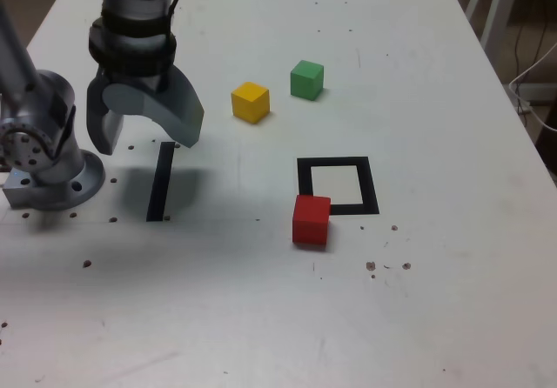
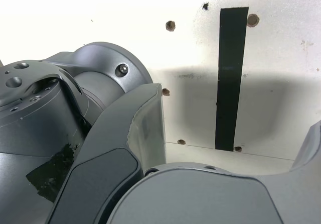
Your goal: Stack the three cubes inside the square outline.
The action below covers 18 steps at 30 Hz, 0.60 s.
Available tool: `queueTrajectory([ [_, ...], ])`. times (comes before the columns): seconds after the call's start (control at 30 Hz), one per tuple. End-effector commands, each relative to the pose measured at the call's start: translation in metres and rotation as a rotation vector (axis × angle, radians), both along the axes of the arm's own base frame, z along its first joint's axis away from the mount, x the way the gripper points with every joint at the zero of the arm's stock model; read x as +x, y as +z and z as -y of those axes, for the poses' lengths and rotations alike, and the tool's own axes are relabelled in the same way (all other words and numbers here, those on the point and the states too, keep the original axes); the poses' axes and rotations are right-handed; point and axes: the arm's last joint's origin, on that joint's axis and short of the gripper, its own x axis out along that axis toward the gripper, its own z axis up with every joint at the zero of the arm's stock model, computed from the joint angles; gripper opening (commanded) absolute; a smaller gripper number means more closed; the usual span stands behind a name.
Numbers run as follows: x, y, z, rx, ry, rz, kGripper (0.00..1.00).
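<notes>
Hanging at upper left of the exterior view: gripper (image 1: 144,131), jaws spread wide, gripping nothing, tips pointing down above the table (image 1: 261,318). Sitting at far left, mid height: grey arm base (image 1: 43,157), bolted down. Lying just right of the base, under the gripper: straight black strip (image 1: 159,182), running roughly top to bottom, shadow falling across it. Showing again in the wrist view: same strip (image 2: 230,78) on the white surface between the parted jaws, small screw holes dotted around it, gripper (image 2: 230,148) body filling the lower part. Sitting in the upper middle of the exterior view: yellow cube (image 1: 251,102), flat on the table, well apart from the gripper. Sitting just right of it and slightly higher in frame: green cube (image 1: 306,80), near the yellow one but not touching. Resting right of centre, lower: red cube (image 1: 311,219), overlapping the lower left corner of the square outline (image 1: 338,185), not inside the white centre. Lying right of centre: square outline, white middle showing bare. Scattered near the lower right of the outline: small dark specks (image 1: 387,264) on the tabletop.
</notes>
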Motion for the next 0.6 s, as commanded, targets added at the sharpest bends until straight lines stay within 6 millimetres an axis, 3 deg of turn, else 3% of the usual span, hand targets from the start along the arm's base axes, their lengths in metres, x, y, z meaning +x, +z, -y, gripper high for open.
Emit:
queueTrajectory([
  [0.0, -0.0011, 0.0009, 0.0004, -0.003, -0.003, 0.002, 0.99],
  [0.57, 0.0067, 0.0027, 0.0046, -0.007, -0.027, 0.011, 1.0],
])
